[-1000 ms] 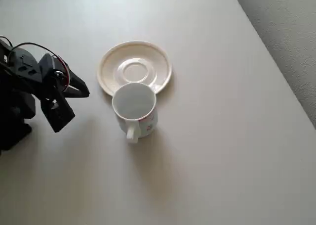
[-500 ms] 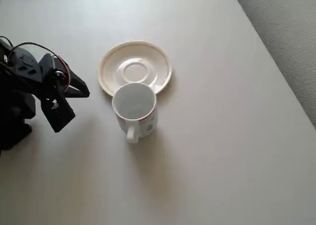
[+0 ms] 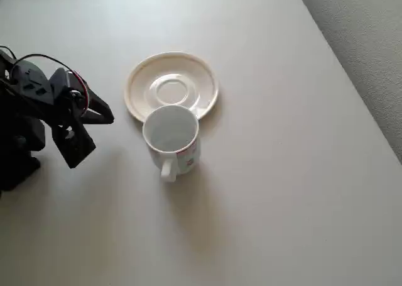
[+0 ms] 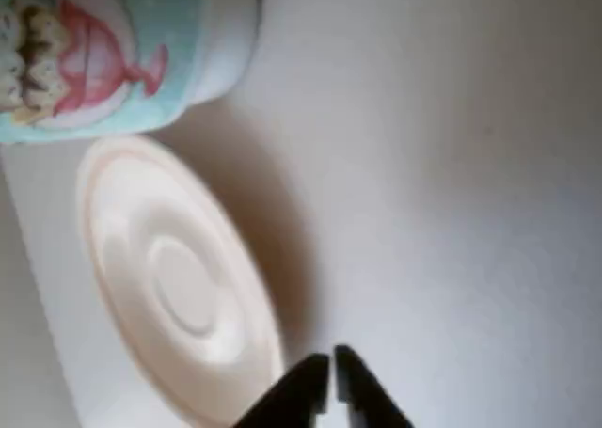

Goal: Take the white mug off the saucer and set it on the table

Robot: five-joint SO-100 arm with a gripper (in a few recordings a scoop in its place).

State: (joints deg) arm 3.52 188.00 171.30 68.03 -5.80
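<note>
On the plain beige table (image 3: 282,173) we see the white mug (image 3: 171,138) standing upright just beside the empty saucer (image 3: 172,87). Well apart at the left edge, our gripper (image 3: 94,130) holds nothing, fingertips pressed together. Grey textured floor (image 3: 364,41) borders the table's right side.

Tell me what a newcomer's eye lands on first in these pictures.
In the overhead view, the small white ceramic mug stands upright on the plain beige-grey table, its handle pointing toward the bottom of the picture, right beside the empty round cream-white saucer. At the left edge the black arm's hand sits apart from both. In the wrist view its tips look shut.
</note>
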